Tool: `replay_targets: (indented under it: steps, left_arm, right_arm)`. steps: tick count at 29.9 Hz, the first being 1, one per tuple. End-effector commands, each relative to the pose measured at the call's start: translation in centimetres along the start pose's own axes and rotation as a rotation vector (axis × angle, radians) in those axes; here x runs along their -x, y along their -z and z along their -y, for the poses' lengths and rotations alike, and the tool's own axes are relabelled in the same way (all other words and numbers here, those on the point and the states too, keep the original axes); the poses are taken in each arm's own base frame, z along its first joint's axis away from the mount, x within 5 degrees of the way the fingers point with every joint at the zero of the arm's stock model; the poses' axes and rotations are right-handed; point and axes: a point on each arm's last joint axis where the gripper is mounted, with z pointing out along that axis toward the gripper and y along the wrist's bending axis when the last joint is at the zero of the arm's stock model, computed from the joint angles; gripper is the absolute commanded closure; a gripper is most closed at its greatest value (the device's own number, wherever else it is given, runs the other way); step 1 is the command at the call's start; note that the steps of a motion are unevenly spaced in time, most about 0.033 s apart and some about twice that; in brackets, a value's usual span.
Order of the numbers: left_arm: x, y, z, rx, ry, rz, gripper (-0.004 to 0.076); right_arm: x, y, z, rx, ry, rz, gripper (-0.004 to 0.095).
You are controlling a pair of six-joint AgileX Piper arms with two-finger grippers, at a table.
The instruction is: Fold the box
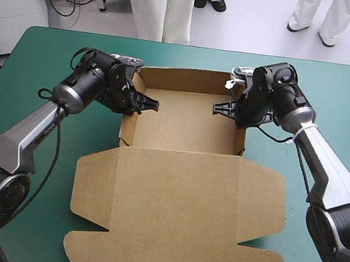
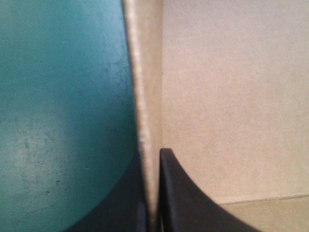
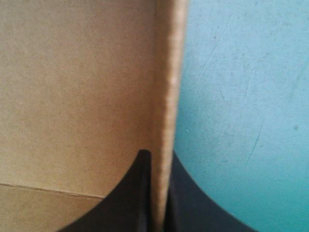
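The brown box (image 1: 181, 178) lies mid-table as an open tray with raised walls at the far side and its lid flat toward the near edge. My left gripper (image 1: 141, 103) is at the tray's left wall, shut on the box; in the left wrist view the wall's edge (image 2: 145, 96) runs up between the black fingers (image 2: 183, 198). My right gripper (image 1: 229, 109) is at the right wall, shut on the box likewise; the wall's edge (image 3: 166, 96) stands between its fingers (image 3: 137, 193), tray floor (image 3: 72, 87) on one side.
Teal-green cover (image 1: 26, 115) shows on both sides of the box and beyond its far wall. The lid's flaps reach close to the table's near edge.
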Motion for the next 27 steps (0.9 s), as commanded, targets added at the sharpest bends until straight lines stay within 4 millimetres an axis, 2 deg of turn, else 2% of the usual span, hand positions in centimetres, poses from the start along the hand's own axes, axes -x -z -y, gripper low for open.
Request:
replay_targets:
  steps: [1,5,12,15,19,21,23,25,27]
  left_arm:
    - [0.4,1.7,0.4,-0.022,-0.017,0.058,0.0756]
    - [0.5,1.1,0.5,-0.021,-0.017,0.047,0.0756]
    - [0.8,0.3,0.7,-0.023,-0.012,0.023,0.0743]
    - [0.8,-0.2,0.9,-0.039,-0.014,0.002,0.0675]
    - [0.7,-0.5,1.0,-0.040,-0.029,-0.022,0.0492]
    - [0.7,-0.5,1.0,-0.039,-0.029,-0.022,0.0373]
    - [0.7,-0.6,1.0,-0.038,-0.029,-0.023,0.0292]
    - [0.7,-0.6,1.0,-0.037,-0.029,-0.026,0.0255]
    - [0.7,-0.6,1.0,-0.037,-0.029,-0.027,0.0252]
  right_arm:
    - [0.3,1.9,0.3,0.033,0.010,0.047,0.0926]
    - [0.8,0.5,1.2,0.052,-0.011,0.010,0.0926]
    - [1.1,-0.2,2.2,0.036,-0.016,-0.002,0.0926]
    - [1.2,-0.8,2.4,0.041,-0.011,-0.015,0.0925]
    - [1.3,-1.7,2.4,0.050,-0.008,-0.038,0.0910]
    - [1.3,-1.9,2.2,0.066,0.005,-0.045,0.0852]
    - [1.3,-2.1,2.2,0.069,0.005,-0.049,0.0758]
    - [1.3,-2.1,2.2,0.069,0.005,-0.049,0.0635]
    - [1.3,-2.1,2.2,0.069,0.005,-0.049,0.0483]
